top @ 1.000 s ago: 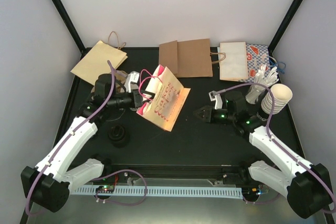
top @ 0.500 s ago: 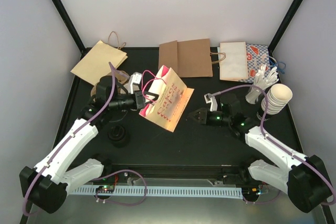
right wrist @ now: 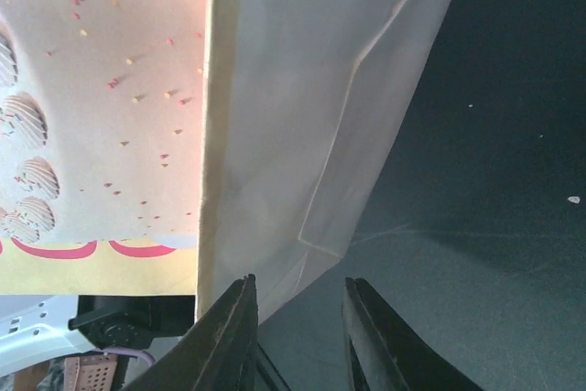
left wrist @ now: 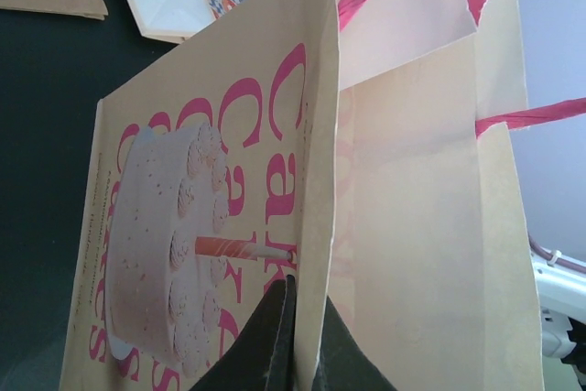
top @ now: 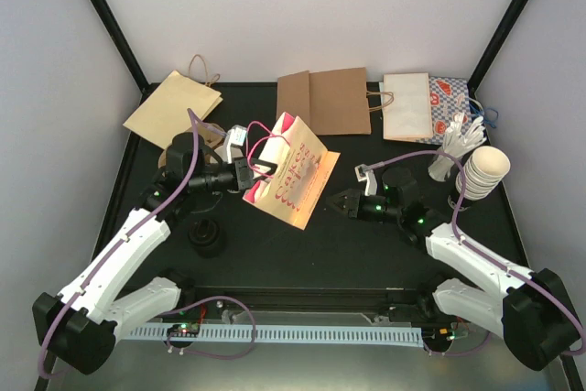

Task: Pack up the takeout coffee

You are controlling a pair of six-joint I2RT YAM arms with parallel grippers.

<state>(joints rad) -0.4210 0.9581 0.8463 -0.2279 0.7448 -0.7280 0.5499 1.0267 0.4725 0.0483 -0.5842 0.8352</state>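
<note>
while my left fingers (left wrist: 307,304) are pinched shut on one paper edge of the cake bag (left wrist: 183,226), holding it tilted over the tabletop (top: 320,254) a little left of the middle, my right fingers (right wrist: 300,286) stand slightly apart with nothing between them. their tips are just short of the bag's folded lower corner.

the takeout coffee is the trouble: neither wrist view shows it, and from above i cannot pick out a lone small white cup for certain. my guess is that it sits by the right edge, where the tall stack of cups (top: 483,171) and the white cutlery (top: 458,139) crowd together, partly hidden behind my right arm. the black lids (top: 206,237) sit towards the near left corner, and flat bags (top: 334,103) lie along the far edge.

i expect the cup to be light and thin-walled, easy to dent or tip, and liable to slop if it is filled. i would take it across the side wall just under the rolled rim, where the paper should be stiffest, with a gentle squeeze and the cup kept upright. the bag is soft paper and will sag, so i judge its mouth needs spreading before anything goes in.
</note>
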